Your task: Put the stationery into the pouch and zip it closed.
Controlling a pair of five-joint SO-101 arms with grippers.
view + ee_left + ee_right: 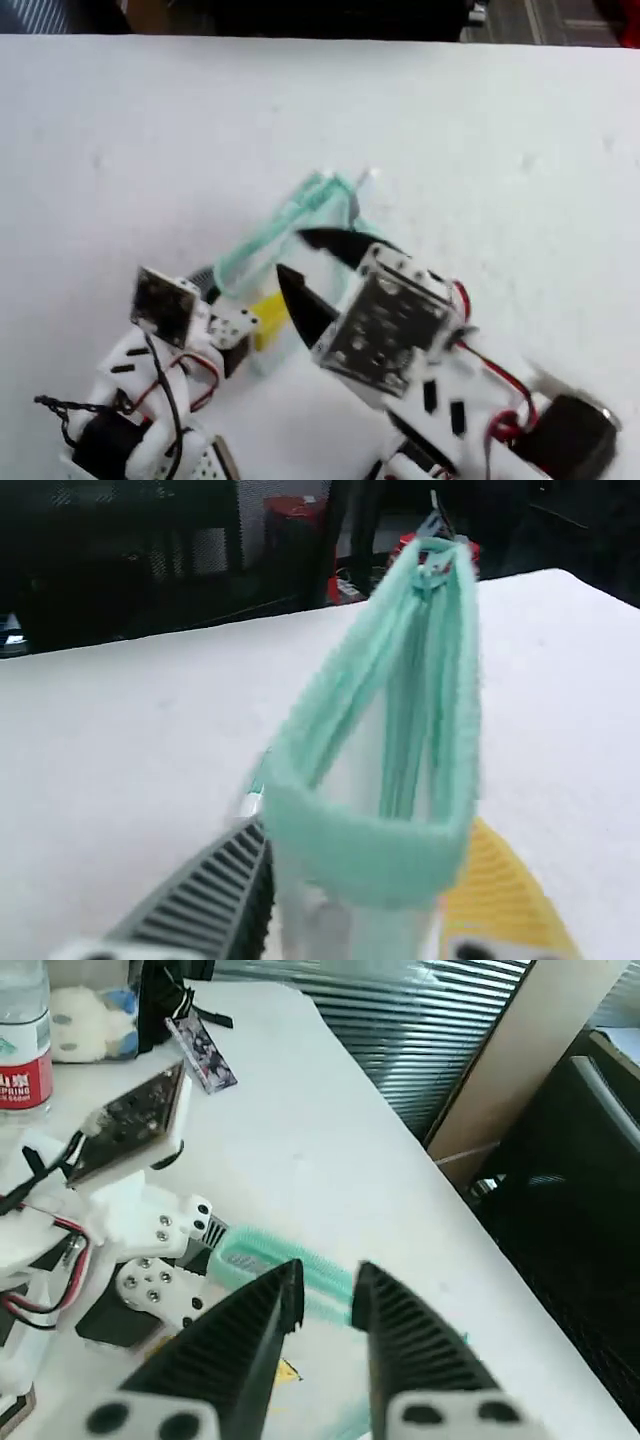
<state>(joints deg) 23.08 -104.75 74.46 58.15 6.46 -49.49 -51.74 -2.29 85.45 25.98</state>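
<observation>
White table [150,120]: left gripper [362,865] clamps pouch [405,710] end; right gripper [326,1288] parted just above pouch.

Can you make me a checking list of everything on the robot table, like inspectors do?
Surface: white table, no spills seen.
Job's things: mint pouch, zip looks open, pull at the end away from the left claw.
Clutter: bottle, fluffy toy and small card beyond the left arm.
Grippers: left claw shut on the pouch's end; right claw open over the pouch.
Cables: red and black wires on both arms, none across the pouch.
Surroundings: dark chair and slatted blind beside the table.
</observation>
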